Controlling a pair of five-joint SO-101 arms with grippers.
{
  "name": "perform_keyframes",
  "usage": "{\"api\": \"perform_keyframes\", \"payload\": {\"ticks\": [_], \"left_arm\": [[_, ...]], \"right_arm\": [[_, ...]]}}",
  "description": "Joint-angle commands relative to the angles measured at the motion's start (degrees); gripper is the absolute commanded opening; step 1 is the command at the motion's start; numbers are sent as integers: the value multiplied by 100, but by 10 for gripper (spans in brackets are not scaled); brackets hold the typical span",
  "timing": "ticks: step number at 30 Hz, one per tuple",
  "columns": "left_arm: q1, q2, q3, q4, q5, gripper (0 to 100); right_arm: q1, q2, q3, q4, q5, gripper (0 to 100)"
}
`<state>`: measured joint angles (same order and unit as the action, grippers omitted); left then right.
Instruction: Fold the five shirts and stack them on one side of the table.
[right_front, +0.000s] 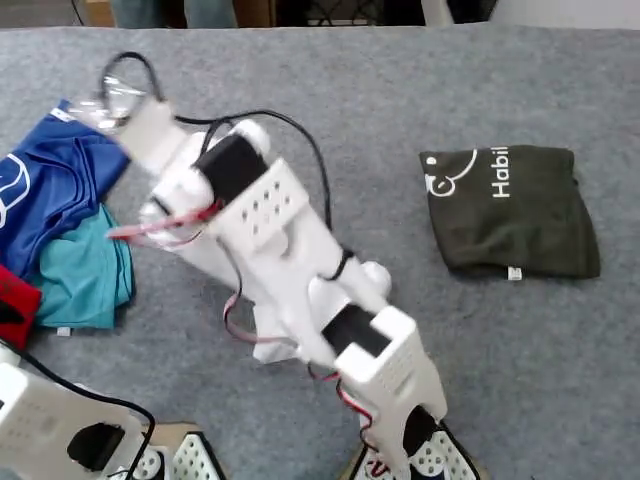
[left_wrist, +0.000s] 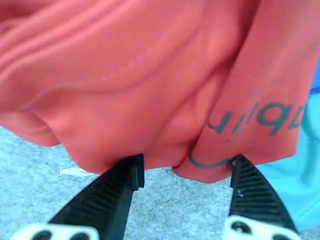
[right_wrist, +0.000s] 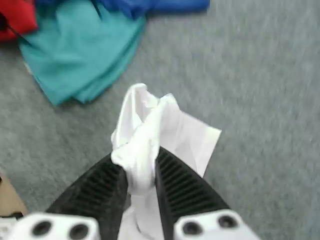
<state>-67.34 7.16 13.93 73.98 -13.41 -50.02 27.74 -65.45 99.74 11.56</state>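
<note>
Right gripper (right_wrist: 139, 159) up close is pinched on a bunched white shirt (right_wrist: 150, 117), around mid-table. Left gripper (left_wrist: 189, 161) is spread wide at the red shirt (left_wrist: 150, 75) edge, gripping nothing. One folded green shirt (right_front: 510, 210) sits at 3 o'clock. The blue shirt (right_front: 50, 185) and teal shirt (right_front: 85, 270) are heaped at 9. I'd guess shirt two is just starting, and next it needs spreading flat before any fold.

Our right arm (right_front: 300, 260) stretches from its base at the near edge across the tabletop (right_front: 500, 380) toward the far left. Our right gripper (right_wrist: 140, 167) has its jaws clamped on a bunch of white shirt (right_wrist: 142, 120). Our left arm (right_front: 50, 425) sits low at the near left corner, and our left gripper (left_wrist: 187, 165) has its jaws spread apart.
</note>
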Motion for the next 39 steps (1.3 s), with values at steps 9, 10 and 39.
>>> {"api": "perform_keyframes", "payload": {"ticks": [9,10,39], "left_arm": [[-356,-97,-75,-9,-70,292],[-356,-97,-75,-9,-70,292],[3319,-88,-3556,2664,1415,292]], "right_arm": [[1029,-295,-2229,167,-1099,14],[1433,-338,-1930,149,-1275,14],[4457,-2070,9059,-730,290,56]]}}
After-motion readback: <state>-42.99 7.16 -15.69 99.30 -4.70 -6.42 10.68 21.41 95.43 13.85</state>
